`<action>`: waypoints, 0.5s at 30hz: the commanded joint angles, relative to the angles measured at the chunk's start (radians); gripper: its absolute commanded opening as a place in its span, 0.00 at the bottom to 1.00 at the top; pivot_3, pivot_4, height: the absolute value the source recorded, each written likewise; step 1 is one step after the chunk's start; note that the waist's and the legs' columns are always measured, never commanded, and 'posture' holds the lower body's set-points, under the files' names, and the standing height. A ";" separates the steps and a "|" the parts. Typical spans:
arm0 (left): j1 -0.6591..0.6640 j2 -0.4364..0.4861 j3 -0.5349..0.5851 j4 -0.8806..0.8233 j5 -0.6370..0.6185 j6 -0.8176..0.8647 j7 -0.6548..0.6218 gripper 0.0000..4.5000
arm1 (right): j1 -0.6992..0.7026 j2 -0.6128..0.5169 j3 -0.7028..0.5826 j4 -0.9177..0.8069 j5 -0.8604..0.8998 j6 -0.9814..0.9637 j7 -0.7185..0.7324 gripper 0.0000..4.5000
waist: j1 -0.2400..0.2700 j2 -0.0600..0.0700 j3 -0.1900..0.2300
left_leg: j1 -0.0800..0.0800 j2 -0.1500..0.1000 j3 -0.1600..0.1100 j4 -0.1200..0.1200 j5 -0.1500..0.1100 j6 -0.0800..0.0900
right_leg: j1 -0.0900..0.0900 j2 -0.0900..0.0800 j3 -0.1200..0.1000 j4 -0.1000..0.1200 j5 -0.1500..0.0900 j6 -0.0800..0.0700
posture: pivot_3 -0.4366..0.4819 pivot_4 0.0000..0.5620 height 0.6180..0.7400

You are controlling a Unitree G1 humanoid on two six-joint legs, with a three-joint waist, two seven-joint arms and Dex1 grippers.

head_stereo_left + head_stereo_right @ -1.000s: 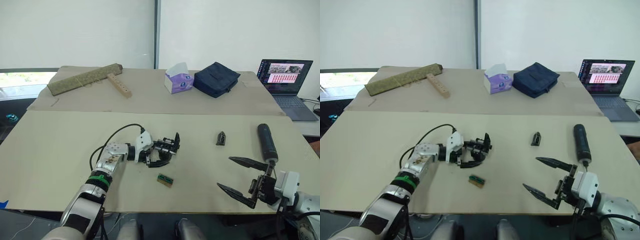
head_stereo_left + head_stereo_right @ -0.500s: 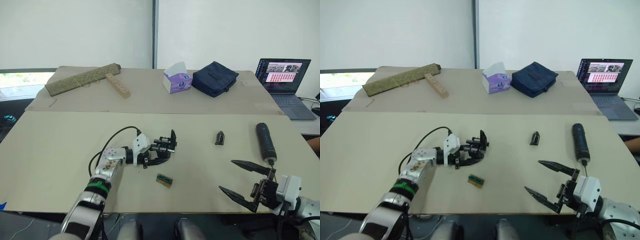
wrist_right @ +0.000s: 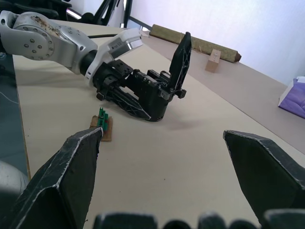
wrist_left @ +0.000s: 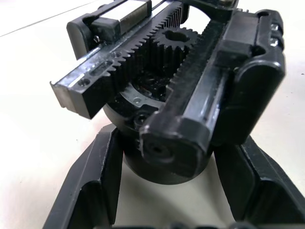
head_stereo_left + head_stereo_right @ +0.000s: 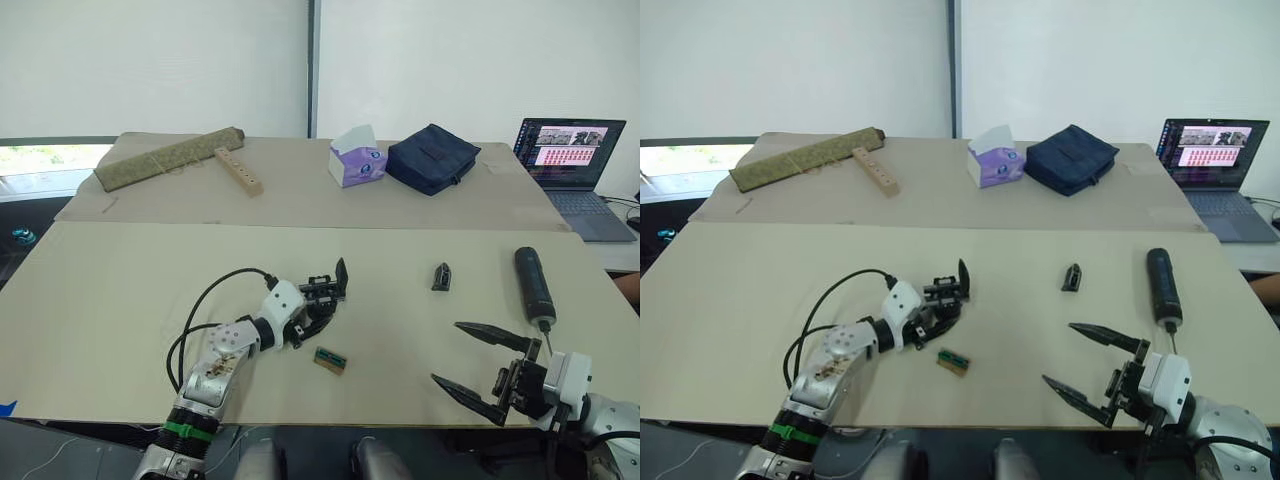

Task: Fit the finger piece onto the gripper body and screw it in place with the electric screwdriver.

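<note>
Your left gripper (image 5: 312, 318) is clamped around the gripper body (image 5: 322, 296), its forearm low over the table (image 5: 100, 290). That block looks rigid and fairly heavy, so hold the round base, clear of the toothed racks. Right of the body lies the finger piece (image 5: 441, 277), light and hard; pinch its flat sides. Further right rests the electric screwdriver (image 5: 531, 282), smooth-barrelled; grasp mid-barrel. Nearer you than the screwdriver, your right gripper (image 5: 476, 368) is spread wide and empty.

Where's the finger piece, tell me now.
In the left eye view the finger piece lies free on the table, right of centre, between the gripper body and the electric screwdriver.
</note>
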 commanded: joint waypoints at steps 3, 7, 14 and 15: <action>-0.019 0.036 0.008 -0.005 -0.031 -0.034 -0.035 0.98 | -0.013 -0.016 -0.020 -0.012 0.012 -0.018 0.002 1.00 | -0.002 0.000 0.000 | 0.000 0.000 0.000 0.000 0.000 0.000 | 0.000 0.000 0.000 0.000 0.000 0.000 | 0.48 0.27 1.00; -0.052 0.107 0.019 0.070 -0.098 -0.074 -0.186 0.98 | -0.022 -0.021 -0.018 -0.015 0.014 -0.011 -0.003 1.00 | -0.004 0.000 0.000 | 0.000 0.000 0.000 0.000 0.000 0.000 | 0.000 0.000 0.000 0.000 0.000 0.000 | 0.48 0.27 1.00; -0.224 0.143 -0.011 0.370 -0.118 -0.240 -0.410 0.98 | -0.037 -0.020 -0.003 -0.019 0.009 -0.001 -0.011 1.00 | 0.003 0.000 0.000 | 0.000 -0.001 0.001 0.000 0.000 0.000 | 0.000 0.000 0.000 -0.001 0.000 -0.001 | 0.48 0.27 1.00; -0.248 0.143 -0.021 0.414 -0.108 -0.282 -0.440 0.98 | -0.037 -0.019 -0.001 -0.022 0.008 0.000 -0.012 1.00 | 0.003 0.000 0.000 | 0.000 -0.001 0.001 0.000 0.000 0.000 | 0.000 0.000 0.000 -0.001 0.000 0.000 | 0.48 0.27 1.00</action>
